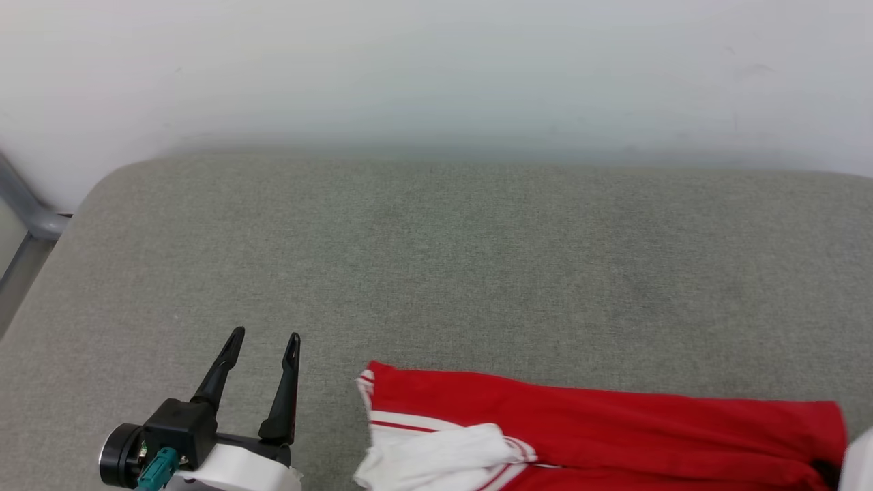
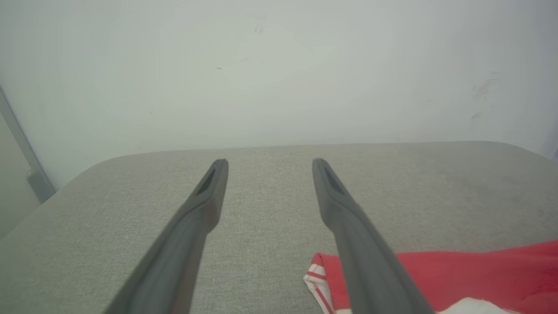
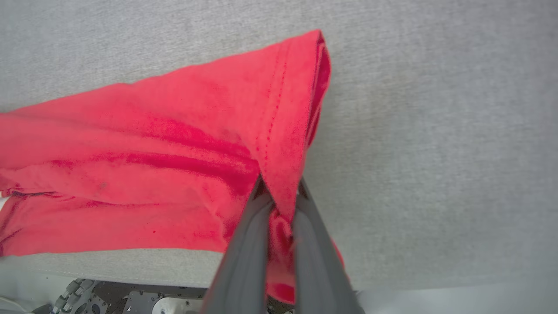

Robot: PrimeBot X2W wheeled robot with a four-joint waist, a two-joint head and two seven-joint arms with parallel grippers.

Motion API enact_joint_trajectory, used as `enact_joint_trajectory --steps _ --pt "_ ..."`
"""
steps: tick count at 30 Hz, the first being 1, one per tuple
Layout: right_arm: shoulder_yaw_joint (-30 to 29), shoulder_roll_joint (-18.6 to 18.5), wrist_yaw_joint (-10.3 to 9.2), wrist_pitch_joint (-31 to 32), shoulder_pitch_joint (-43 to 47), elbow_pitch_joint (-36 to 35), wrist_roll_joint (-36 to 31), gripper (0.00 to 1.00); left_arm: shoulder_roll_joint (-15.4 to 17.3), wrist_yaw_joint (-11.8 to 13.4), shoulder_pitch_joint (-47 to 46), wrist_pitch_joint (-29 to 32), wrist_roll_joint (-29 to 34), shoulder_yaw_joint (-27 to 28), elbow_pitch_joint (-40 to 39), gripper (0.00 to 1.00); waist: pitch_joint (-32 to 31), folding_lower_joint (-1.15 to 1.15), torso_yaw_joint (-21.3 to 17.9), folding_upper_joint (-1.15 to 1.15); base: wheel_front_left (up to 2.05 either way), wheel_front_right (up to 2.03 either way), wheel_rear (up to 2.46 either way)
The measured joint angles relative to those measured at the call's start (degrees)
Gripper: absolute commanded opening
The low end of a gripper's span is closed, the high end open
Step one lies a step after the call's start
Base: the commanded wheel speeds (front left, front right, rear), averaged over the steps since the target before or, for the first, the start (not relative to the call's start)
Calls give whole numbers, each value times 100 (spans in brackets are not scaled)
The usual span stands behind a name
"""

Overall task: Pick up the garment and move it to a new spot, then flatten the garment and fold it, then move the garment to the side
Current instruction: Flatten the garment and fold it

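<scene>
While the left gripper (image 1: 266,334) hovers over the grey cloth surface with its two dark fingers (image 2: 205,205) spread wide and nothing between them, the right gripper (image 3: 280,188) is pinched tight on the garment (image 1: 614,423). In the right wrist view its fingers (image 3: 248,244) close on a bunched fold of red fabric by the stitched hem, near one corner of the shirt. The cloth rises out of the grip in a peak. The pinched part sits right at the near edge of the worktop (image 1: 436,259), with a little red hanging past it.

The garment lies along that near edge as a long, loosely folded band. Its red body runs toward the robot's right. A crumpled white sleeve (image 1: 443,453) and red-and-white striped trim (image 1: 366,383) sit at the left end. That end lies near the left gripper, on its right side, and does not touch it.

The worktop is padded, covered in grey woven fabric, with a rounded far-left corner. A pale wall (image 1: 436,68) stands behind it, and a grey metal bar (image 1: 27,211) shows beside that corner.
</scene>
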Motion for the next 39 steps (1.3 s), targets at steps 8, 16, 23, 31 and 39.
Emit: enact_joint_trajectory --steps 8,16,23,31,39 --pt "-768 53 -2 775 83 -174 143 0 18 74 53 9 18 -3 -8 100 -69 0 -169 0 0 0 0" --pt "-857 848 -2 1805 -316 -566 1737 0 52 81 64 33 -8 -30 -3 100 -91 0 -237 0 0 0 0" --pt "-285 925 -2 1939 -420 -44 3820 0 53 80 41 59 -15 -103 14 100 -101 0 -74 0 0 0 0" --pt "1221 928 -2 996 -420 328 5015 0 27 48 -96 100 -24 -209 70 100 -76 0 276 0 0 0 0" --pt "2586 934 -3 74 -772 894 5196 0 -1 -2 -267 74 -66 -242 158 100 98 0 642 0 0 0 0"
